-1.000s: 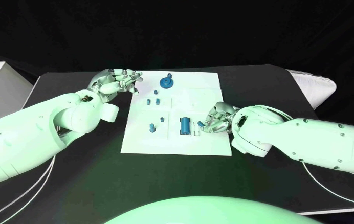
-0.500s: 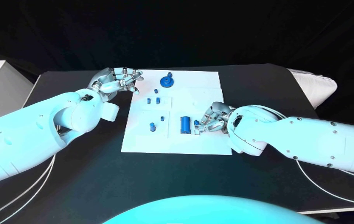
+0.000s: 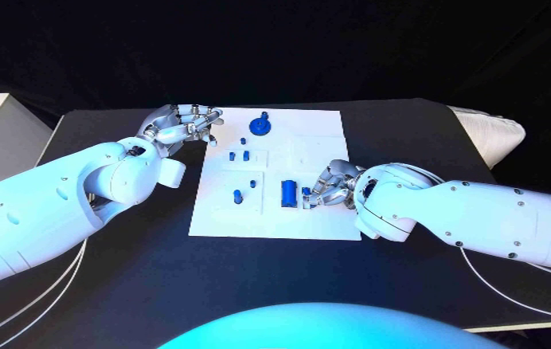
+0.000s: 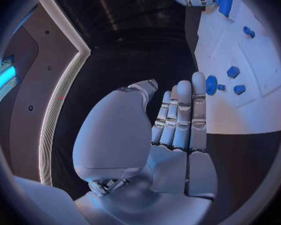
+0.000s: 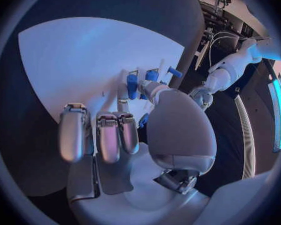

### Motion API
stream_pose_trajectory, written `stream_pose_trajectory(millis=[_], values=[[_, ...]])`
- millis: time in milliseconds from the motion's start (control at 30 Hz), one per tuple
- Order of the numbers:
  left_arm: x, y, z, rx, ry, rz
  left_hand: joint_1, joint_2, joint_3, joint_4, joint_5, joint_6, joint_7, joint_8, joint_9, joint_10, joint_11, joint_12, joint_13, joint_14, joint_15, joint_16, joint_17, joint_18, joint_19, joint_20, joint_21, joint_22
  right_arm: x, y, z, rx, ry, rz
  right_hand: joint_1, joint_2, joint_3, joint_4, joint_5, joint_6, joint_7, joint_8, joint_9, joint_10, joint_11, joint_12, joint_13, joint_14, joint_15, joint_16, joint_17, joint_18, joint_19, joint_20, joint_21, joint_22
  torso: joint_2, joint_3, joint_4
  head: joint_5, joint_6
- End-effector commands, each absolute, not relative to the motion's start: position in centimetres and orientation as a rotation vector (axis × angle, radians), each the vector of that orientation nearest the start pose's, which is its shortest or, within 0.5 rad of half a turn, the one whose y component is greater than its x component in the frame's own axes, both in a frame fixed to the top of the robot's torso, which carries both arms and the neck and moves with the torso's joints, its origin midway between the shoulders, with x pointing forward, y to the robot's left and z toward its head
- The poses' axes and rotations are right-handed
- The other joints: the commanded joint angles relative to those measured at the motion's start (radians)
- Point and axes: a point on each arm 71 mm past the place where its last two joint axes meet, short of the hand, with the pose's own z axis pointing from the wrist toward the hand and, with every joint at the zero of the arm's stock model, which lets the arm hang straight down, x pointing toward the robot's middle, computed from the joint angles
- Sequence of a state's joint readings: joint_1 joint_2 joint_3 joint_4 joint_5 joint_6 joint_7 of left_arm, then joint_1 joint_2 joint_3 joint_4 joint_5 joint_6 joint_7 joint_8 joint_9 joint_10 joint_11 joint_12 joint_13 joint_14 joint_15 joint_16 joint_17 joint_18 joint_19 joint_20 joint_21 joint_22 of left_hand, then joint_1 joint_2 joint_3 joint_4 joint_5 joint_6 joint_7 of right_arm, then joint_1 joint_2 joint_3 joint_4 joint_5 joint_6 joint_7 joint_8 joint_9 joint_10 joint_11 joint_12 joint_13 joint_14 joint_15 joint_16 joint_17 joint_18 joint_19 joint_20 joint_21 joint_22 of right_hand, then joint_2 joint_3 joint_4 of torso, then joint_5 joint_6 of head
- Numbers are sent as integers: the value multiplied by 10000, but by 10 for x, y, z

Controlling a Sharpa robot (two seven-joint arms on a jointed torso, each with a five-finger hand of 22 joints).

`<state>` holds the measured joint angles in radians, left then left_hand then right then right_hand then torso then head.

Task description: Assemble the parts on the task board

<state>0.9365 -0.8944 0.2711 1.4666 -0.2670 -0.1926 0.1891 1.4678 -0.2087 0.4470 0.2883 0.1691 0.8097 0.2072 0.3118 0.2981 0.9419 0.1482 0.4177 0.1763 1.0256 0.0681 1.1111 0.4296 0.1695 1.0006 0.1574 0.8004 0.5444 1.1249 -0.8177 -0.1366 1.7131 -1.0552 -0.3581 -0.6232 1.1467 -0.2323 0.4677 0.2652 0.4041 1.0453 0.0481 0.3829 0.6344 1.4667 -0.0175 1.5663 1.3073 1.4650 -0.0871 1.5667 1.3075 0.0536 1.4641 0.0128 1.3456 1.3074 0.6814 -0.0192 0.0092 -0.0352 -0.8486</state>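
Black table (image 3: pixel 138 253) — right hand (image 3: pixel 325 185) has crept left, pinching a part (image 3: pixel 306 193) (left hand (image 3: pixel 178 126) curled, empty).

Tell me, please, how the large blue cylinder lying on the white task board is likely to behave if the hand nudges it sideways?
The large blue cylinder lies on its side on a flat base on the white task board, so it would probably slide rather than roll. It looks rigid and smooth, perhaps slippery for fingertips. The right hand beside it might stop it sliding that way.
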Motion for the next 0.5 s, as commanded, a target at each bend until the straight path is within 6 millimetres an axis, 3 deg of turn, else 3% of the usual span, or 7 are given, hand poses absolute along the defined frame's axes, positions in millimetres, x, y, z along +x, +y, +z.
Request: stream_pose_trajectory(millis=[33,200,500], values=[[486,253,-207,-11034,15468,-14613,-9,121,-50,16,22,-77,156,44,-13,-94,1,60,7,-39,22,-62,12,148,46,37,-47,-9,415,-168,-261,4361,21648,4668,-104,-3,-18,75,-27,97,1,34,-11,1041,-86,45,2635,1058,-31,41,2633,-69,633,16,48,1316,6,2,8,-12,6],[487,252,-208,-11036,15474,-14614,-9,121,-50,16,22,-77,156,44,-13,-94,1,60,7,-39,22,-62,12,148,46,37,-47,-9,415,-170,-261,4325,21577,4531,-141,36,-28,117,14,109,-5,30,-17,1041,-89,45,2635,1058,-32,41,2633,-75,639,15,76,1335,20,-17,7,-33,-10],[488,250,-209,-11036,15482,-14642,-9,121,-50,16,22,-77,156,44,-13,-94,1,60,7,-39,22,-62,12,148,46,37,-47,-9,415,-168,-261,4305,21447,4637,-187,24,-62,149,24,113,-2,25,-23,1041,-88,45,2635,1058,-32,41,2633,-76,640,14,77,1337,9,-2,1,-35,-12]])
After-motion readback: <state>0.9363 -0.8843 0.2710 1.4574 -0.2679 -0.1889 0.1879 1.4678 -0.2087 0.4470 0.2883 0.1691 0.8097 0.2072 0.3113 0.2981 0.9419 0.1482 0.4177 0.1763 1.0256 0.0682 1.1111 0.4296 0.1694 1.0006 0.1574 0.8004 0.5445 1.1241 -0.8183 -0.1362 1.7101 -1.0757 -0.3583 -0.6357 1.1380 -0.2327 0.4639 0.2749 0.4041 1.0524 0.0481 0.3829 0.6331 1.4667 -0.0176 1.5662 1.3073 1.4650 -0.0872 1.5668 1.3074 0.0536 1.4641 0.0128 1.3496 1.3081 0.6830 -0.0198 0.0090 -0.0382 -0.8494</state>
